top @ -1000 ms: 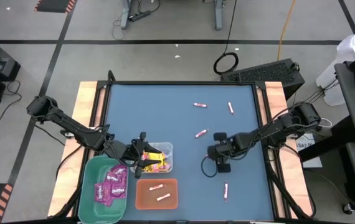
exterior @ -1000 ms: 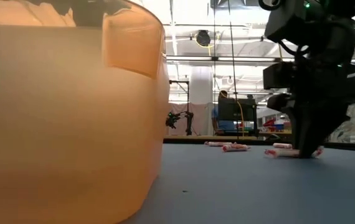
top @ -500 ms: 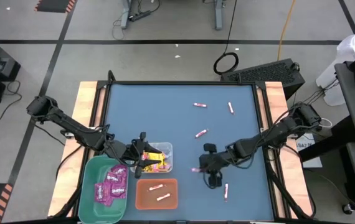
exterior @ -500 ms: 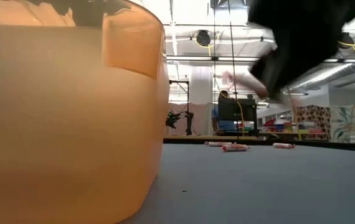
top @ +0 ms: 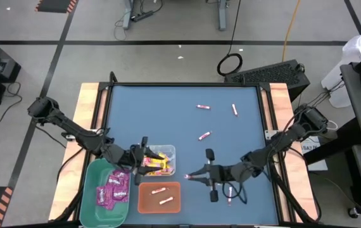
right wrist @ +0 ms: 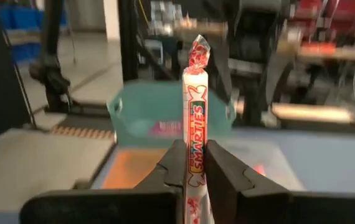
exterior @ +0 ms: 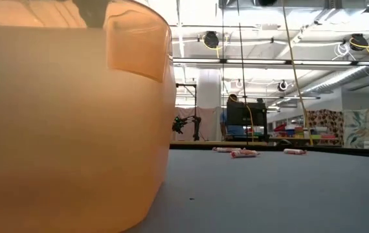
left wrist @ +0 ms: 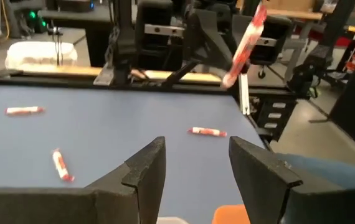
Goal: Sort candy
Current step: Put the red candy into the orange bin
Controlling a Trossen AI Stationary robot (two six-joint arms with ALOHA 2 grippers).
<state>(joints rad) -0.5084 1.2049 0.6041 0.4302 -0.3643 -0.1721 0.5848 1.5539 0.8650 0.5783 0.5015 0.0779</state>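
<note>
**Right gripper holding a candy stick beside the orange bin**

The blue table top [top: 180, 120] is serving as the landmark surface; all bins are sitting along its near edge.

The green bin [top: 106, 192], a rounded-corner plastic tub, is sitting at the near left corner of the table and is holding a heap of magenta square packets [top: 113, 188]. The orange bin [top: 159, 197], a shallow translucent rectangle, is sitting just beside the green bin and is holding two pink-and-white sticks [top: 162, 195]. The clear bin [top: 160, 159], behind the orange bin, is holding yellow square packets [top: 154, 162] with some pink among them.

The right gripper [top: 190, 177] is hovering just beside the orange bin, on the side away from the green bin. Its fingers [right wrist: 222, 169] are clamping narrowly on a held candy stick [right wrist: 195, 118], a thin paper-wrapped roll with a twisted end. The stick's long axis is running in line with the fingers, its free end pointing out past the fingertips toward the green bin.

The left gripper [top: 140, 158] is waiting at the clear bin's edge, jaws standing apart with nothing between them.

Three loose sticks [top: 203, 107] are lying on the far half of the table top, well apart from the bins, and one more stick [top: 229, 193] is lying near the right arm.
</note>
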